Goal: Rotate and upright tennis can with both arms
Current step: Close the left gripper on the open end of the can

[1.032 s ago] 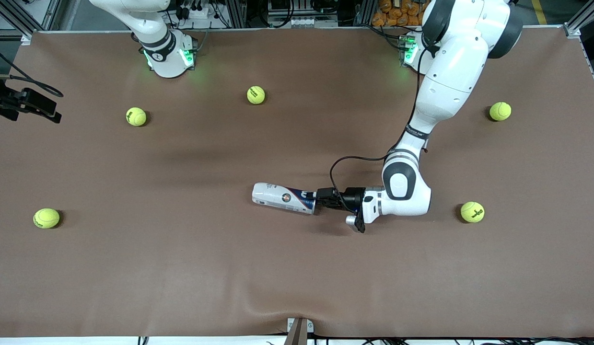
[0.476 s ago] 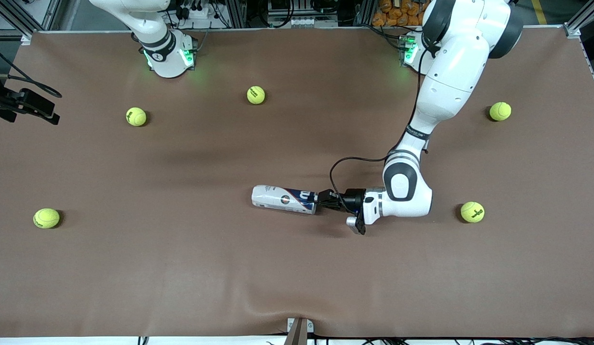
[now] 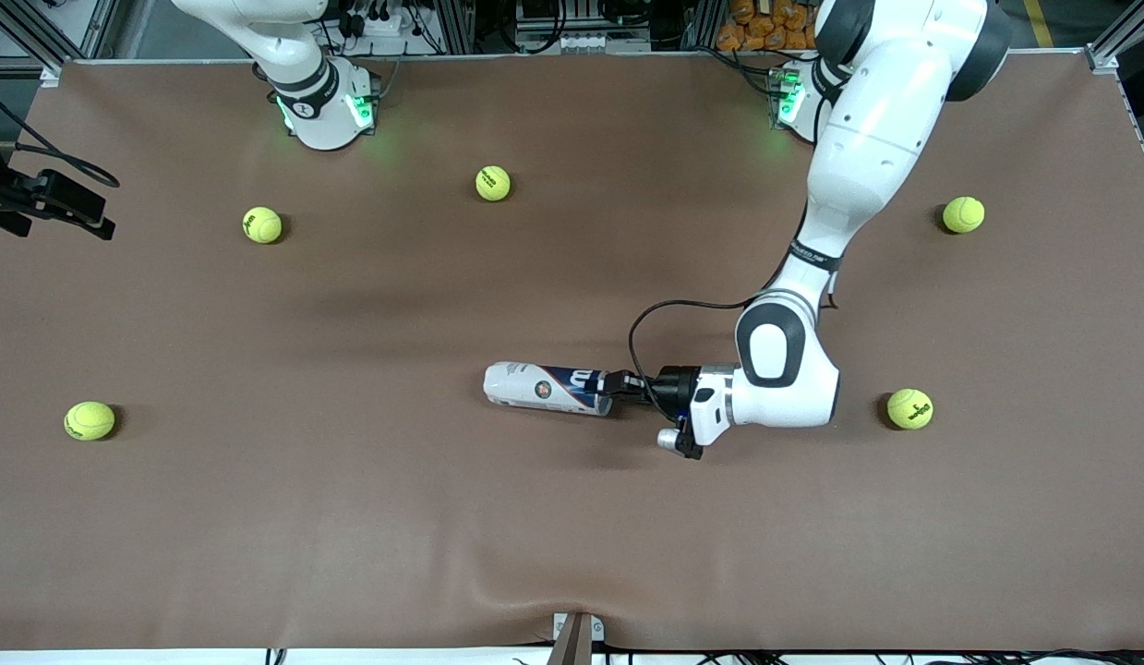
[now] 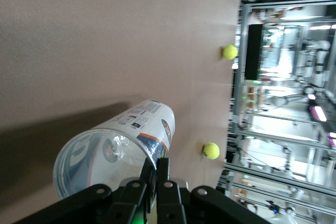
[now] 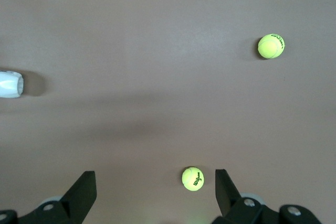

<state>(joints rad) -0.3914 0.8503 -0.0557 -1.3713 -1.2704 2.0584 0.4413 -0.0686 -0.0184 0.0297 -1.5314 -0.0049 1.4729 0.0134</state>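
The tennis can (image 3: 546, 388) is held tilted over the brown table, its open end raised, near the middle, its white closed end toward the right arm's end. My left gripper (image 3: 620, 382) is shut on the can's open metallic rim, one finger inside the mouth and one outside. In the left wrist view the clear can (image 4: 113, 145) fills the area just ahead of the closed fingers (image 4: 167, 174). My right gripper (image 5: 154, 178) is open and empty, high over the table above a tennis ball (image 5: 192, 178). The can's white end (image 5: 10, 85) shows at the edge of that view.
Several yellow-green tennis balls lie scattered: two near the right arm's base (image 3: 262, 224) (image 3: 493, 183), one nearer the camera at that end (image 3: 90, 420), and two at the left arm's end (image 3: 963, 214) (image 3: 909, 408). The table cloth (image 3: 350, 517) wrinkles at the near edge.
My left gripper has closed on the can's rim and risen a little. The can has swung slightly and now points straighter across the front view. The right arm has barely moved.
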